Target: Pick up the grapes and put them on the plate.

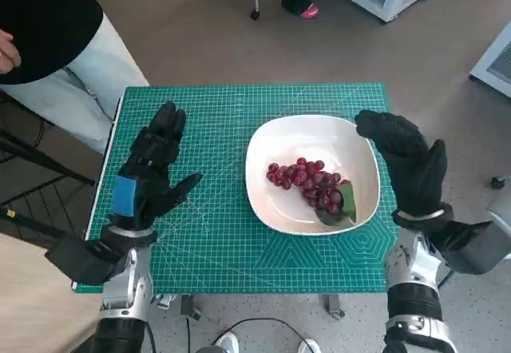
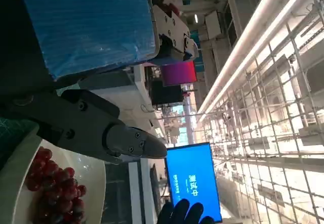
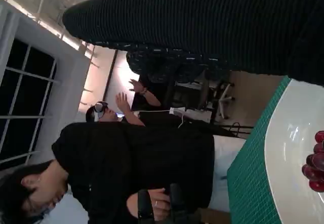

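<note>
From my remote seat I am seeing the left hand (image 1: pixel 150 173) hovering nearest me over the left part of the green cutting mat (image 1: pixel 207 233) that is covering the tabletop, its fingers (image 1: pixel 166 129) stretching forward and spreading wide, gripping nothing. Across from it, the right hand (image 1: pixel 411 161) is standing at the mat's right edge, its gloved fingers (image 1: pixel 383 125) also lying apart and empty, their tips reaching just beside the rim of the white plate (image 1: pixel 351 149). The plate is sitting between the two hands, right of the mat's middle, and the grapes (image 1: pixel 310 184) are resting in it, a dark red bunch with a green leaf (image 1: pixel 339 213) showing at its near right end. Beyond the tabletop, a person in a black top and pale trousers (image 1: pixel 76 65) is standing at the far left corner, and a pink-tipped shoe (image 1: pixel 308 10) is showing on the floor farther back.
</note>
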